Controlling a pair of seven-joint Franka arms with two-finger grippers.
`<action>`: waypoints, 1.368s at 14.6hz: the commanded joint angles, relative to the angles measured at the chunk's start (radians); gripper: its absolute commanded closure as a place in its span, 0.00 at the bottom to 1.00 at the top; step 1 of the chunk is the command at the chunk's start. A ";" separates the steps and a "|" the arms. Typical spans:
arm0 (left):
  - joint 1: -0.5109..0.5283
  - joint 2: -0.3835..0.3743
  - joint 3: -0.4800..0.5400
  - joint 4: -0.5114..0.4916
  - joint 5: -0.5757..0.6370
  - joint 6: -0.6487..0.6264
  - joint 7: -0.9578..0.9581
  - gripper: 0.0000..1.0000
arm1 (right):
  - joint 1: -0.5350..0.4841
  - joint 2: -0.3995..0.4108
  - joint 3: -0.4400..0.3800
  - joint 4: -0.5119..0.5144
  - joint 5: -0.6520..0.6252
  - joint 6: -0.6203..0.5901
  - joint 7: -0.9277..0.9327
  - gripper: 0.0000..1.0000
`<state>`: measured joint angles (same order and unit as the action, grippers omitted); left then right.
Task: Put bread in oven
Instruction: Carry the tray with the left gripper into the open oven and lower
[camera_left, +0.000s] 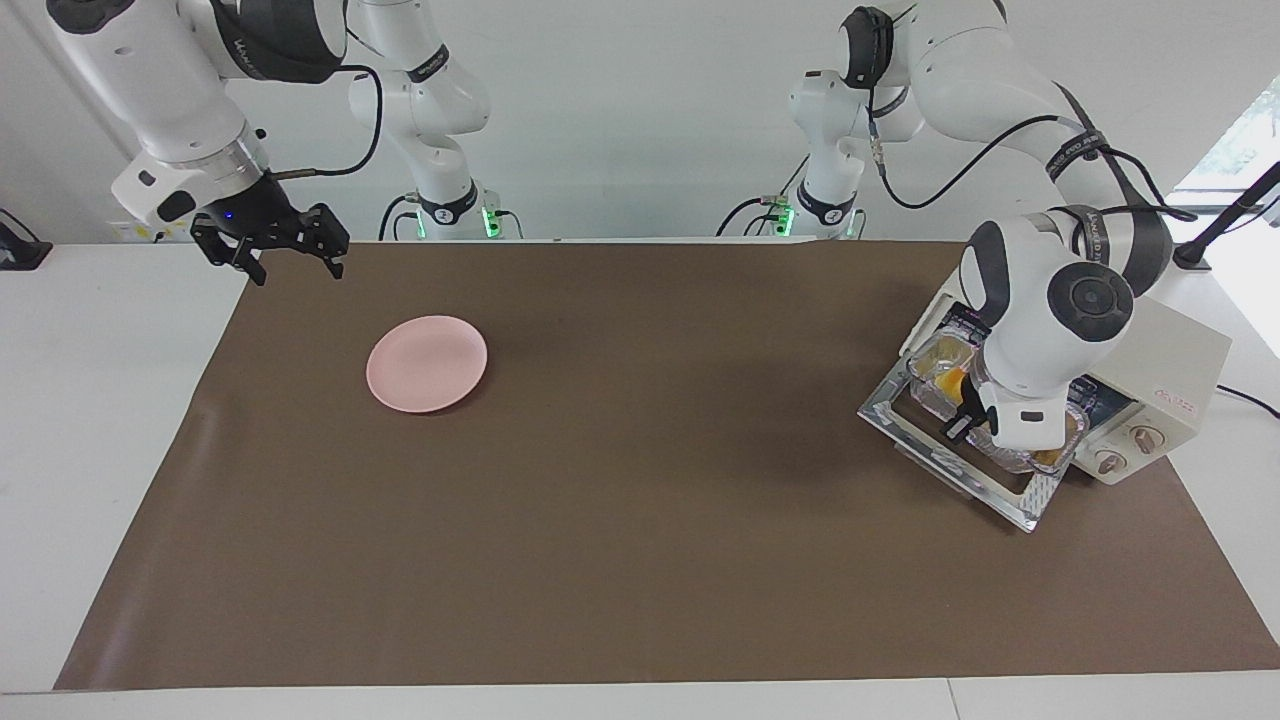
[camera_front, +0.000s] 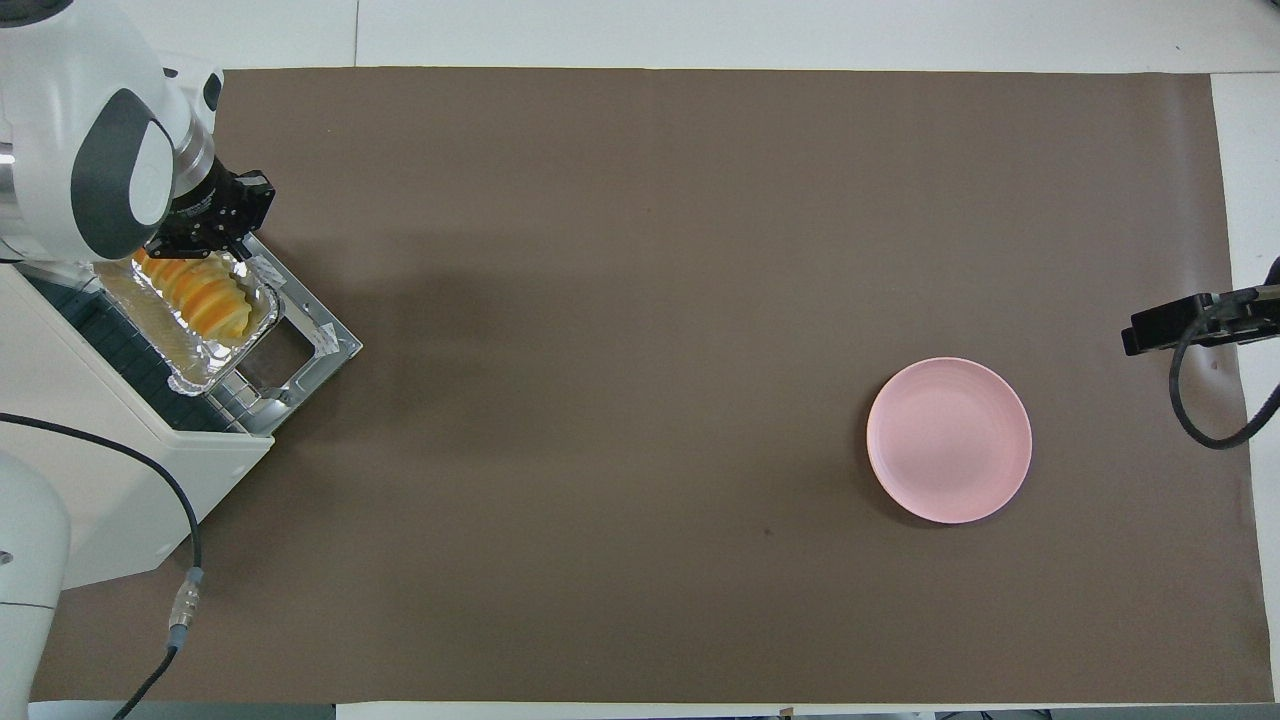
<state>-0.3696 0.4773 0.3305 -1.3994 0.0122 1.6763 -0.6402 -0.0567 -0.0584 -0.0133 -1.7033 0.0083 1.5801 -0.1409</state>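
left end effector (camera_front: 222, 222), grip unreadable, over bread (camera_front: 205, 296) at oven (camera_front: 110, 450); right end effector (camera_left: 292, 252) waits wide.

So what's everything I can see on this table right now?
bread: one, golden yellow-orange, in the foil tray at the oven's open mouth.
foil tray: one, silver, on the oven's lowered door, partly inside.
oven: one, cream-white, door down, at the left arm's end of the table.
plate: one, pink, bare, toward the right arm's end.
table cover: one, brown.
left claw: one, black, at the tray's rim over the oven door.
right claw: one, black, open, waiting over the cover's edge near the plate.
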 joint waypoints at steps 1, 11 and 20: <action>0.006 -0.078 -0.001 -0.114 0.044 0.028 0.028 1.00 | -0.015 -0.020 0.009 -0.019 0.010 -0.002 -0.012 0.00; 0.020 -0.158 0.015 -0.323 0.110 0.147 0.002 1.00 | -0.015 -0.020 0.009 -0.019 0.009 -0.002 -0.012 0.00; 0.029 -0.178 0.016 -0.371 0.187 0.169 -0.003 1.00 | -0.015 -0.020 0.009 -0.019 0.009 -0.002 -0.012 0.00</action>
<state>-0.3448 0.3410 0.3516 -1.7119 0.1714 1.8141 -0.6268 -0.0567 -0.0584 -0.0133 -1.7033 0.0083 1.5800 -0.1409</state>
